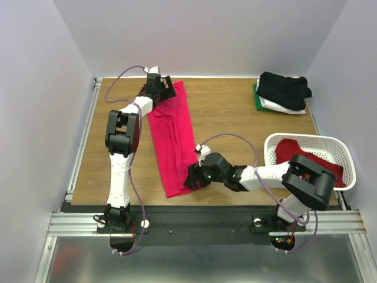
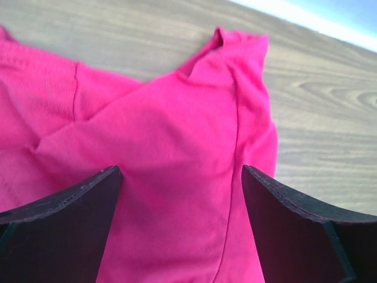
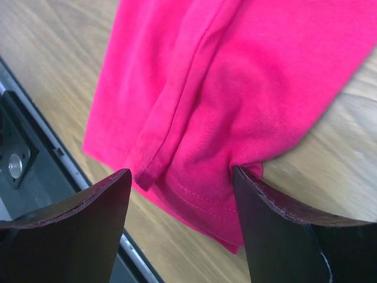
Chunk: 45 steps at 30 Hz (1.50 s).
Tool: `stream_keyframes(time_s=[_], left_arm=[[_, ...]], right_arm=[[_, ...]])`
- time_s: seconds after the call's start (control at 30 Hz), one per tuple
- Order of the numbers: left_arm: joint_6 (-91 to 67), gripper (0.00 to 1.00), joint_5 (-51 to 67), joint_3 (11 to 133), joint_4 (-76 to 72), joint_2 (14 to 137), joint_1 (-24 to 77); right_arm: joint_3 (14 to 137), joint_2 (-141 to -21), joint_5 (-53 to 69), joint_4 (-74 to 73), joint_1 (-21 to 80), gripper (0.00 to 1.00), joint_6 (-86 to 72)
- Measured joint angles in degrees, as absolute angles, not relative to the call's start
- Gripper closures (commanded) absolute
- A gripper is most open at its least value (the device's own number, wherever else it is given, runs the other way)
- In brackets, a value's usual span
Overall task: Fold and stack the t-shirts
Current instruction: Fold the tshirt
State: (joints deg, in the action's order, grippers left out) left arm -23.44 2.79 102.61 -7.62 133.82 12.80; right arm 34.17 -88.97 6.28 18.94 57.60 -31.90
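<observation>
On the wooden table (image 1: 235, 112), left gripper (image 1: 160, 87) and right gripper (image 1: 193, 177), jaws spread, each straddle an end of the half-folded pink t-shirt (image 1: 172, 141); next, probably, pinch and fold.

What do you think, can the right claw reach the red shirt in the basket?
Probably yes. The red shirt lies uncovered in the open basket beside that arm's base; the right claw, open at the pink shirt, just needs swinging back.
</observation>
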Motion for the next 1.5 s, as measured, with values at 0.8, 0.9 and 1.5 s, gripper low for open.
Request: stream_keyframes(time_s=[0.8,0.9,1.5], left_arm=[[-22.11,0.05,-19.42,57.19,-23.57,76.53,26.17],[-24.97,0.06,-25.63,47.77,-23.44,69.58,30.50],[-43.75,0.05,-40.29,24.47,-4.38,53.28,43.24]], right_arm=[[31.64,-77.84,-8.03,6.26,60.42,0.20,-30.85],[31.64,-78.89,-8.29,6.13,60.42,0.21,-30.85],[35.14,-85.56,-10.72,7.88,63.57,0.37,-31.11]])
